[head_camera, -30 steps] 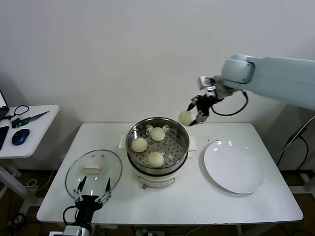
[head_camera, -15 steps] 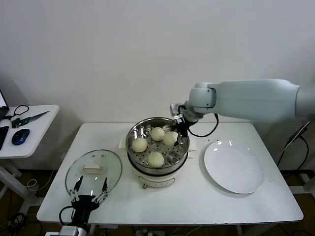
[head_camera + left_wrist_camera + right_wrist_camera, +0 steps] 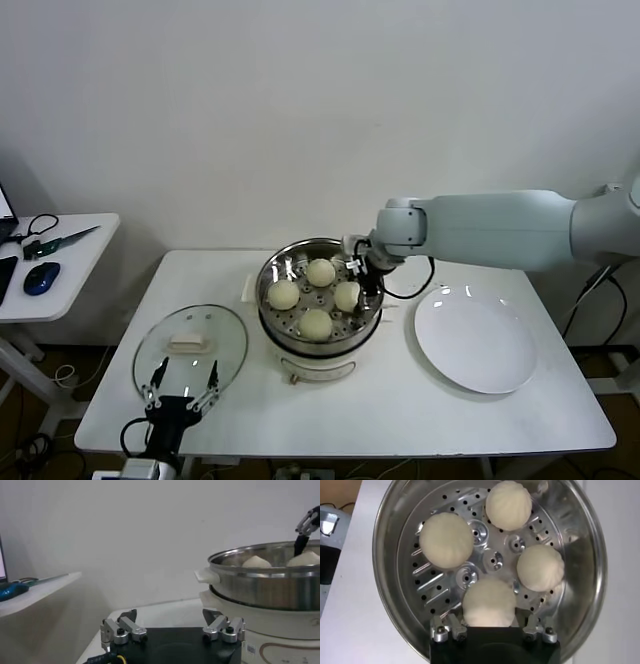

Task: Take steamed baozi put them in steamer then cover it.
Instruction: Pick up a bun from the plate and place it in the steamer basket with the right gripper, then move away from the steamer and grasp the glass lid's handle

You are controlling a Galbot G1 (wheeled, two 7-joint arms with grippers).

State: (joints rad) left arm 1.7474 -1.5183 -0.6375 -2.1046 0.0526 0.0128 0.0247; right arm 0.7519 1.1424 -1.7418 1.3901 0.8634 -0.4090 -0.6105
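Fourth baozi (image 3: 347, 295) now set down in steamer (image 3: 320, 262); right gripper (image 3: 362, 284) spread, released. Left gripper (image 3: 181, 391) spread, idle at table's front-left edge. Cover (image 3: 190, 345) still off.

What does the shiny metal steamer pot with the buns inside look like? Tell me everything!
The round shiny stainless-steel steamer basket stands upright on a white cooker base near the middle of the white table. Its flat floor is dotted with holes. Four cream-white dough buns rest inside, spaced apart. It has no lid on; the clear glass lid lies on the table to its left. The right gripper hovers open over its right side.
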